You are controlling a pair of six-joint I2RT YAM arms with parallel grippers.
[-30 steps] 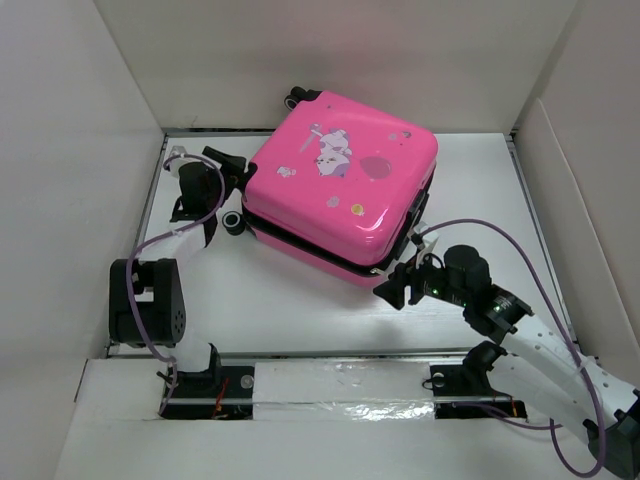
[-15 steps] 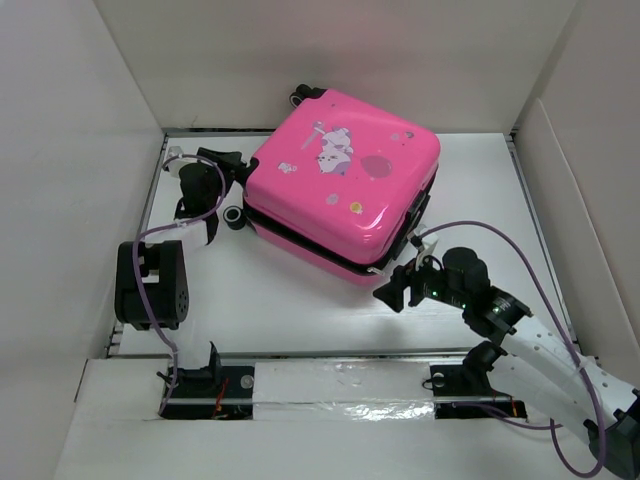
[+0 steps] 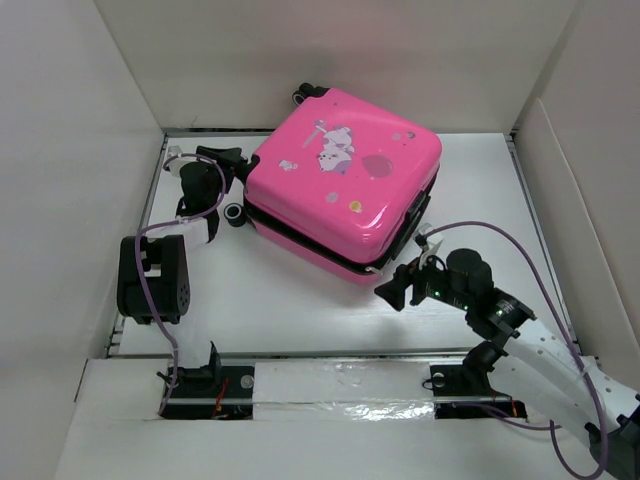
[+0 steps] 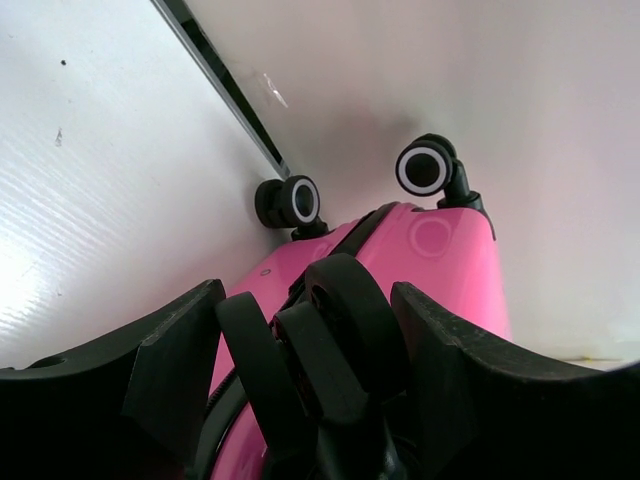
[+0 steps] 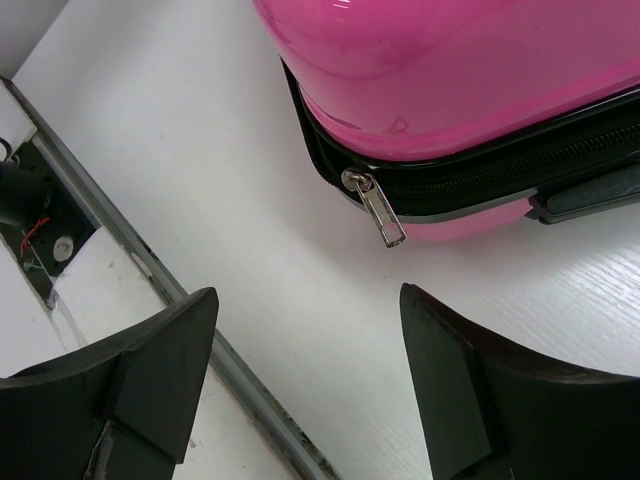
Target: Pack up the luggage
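Suitcase (image 3: 345,185) is lying flat on the table (image 3: 270,290), lid down, far-middle and turned at an angle, with the wheels facing my left side. My left gripper (image 3: 228,165) is at that wheel end. In the wrist view one caster wheel (image 4: 345,320) fills the gap between my fingers and both pads look pressed on it, so I call that a pinch on the wheel, bracing the case. The two other wheels sit past it by the back wall. My right gripper (image 5: 305,300) hovers spread wide and empty at the near corner of the case, at about the height of the zip. It is aimed at the zipper pull (image 5: 383,218), which hangs off the black zip line just ahead and isn't touched. The lid is down, so the contents are hidden and I can't say what's packed. My guess is this is the zip-up stage, and the stretch of zip in view looks closed up to the pull. Next I'd ease the right gripper forward, line one finger on each flat face of the tab and nip it. It's small and dangling, so easy to knock aside. Then drag it along the track around the corner while the left gripper holds the case from sliding.
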